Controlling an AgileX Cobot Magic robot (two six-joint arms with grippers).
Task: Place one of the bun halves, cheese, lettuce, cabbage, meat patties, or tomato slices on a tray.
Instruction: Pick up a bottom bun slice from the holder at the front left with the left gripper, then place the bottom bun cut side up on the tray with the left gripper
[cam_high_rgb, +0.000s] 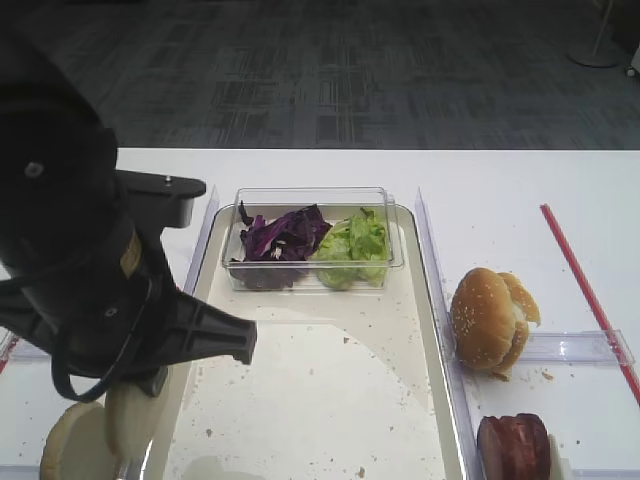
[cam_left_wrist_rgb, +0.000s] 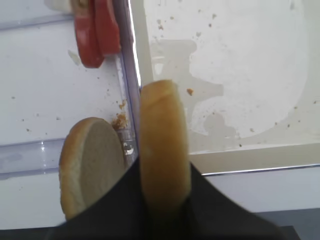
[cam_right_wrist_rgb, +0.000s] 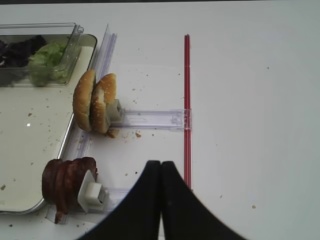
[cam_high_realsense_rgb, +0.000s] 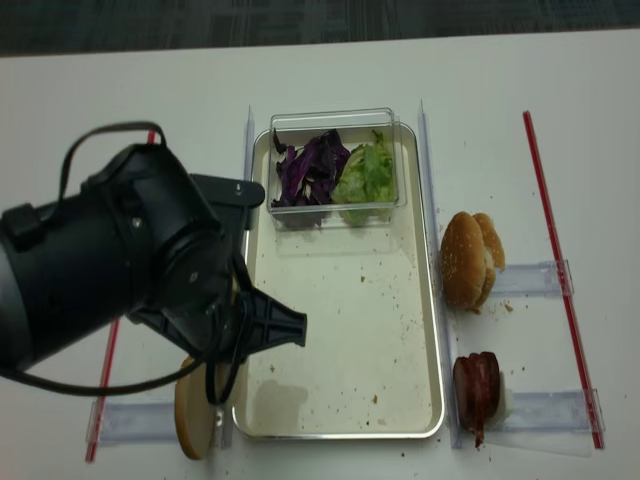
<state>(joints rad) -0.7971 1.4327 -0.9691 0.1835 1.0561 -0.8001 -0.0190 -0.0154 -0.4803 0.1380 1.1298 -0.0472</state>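
Tan-crusted bun half (cam_left_wrist_rgb: 164, 150) apparently stands on edge.

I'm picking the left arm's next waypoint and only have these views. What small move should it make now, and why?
Probably lift a little and carry the bun half right, over the tray. The left tool is shut on that bun half, held on edge right at the tray's rim, not yet above its floor. A second bun half stands close beside it, so rising first should avoid knocking it.
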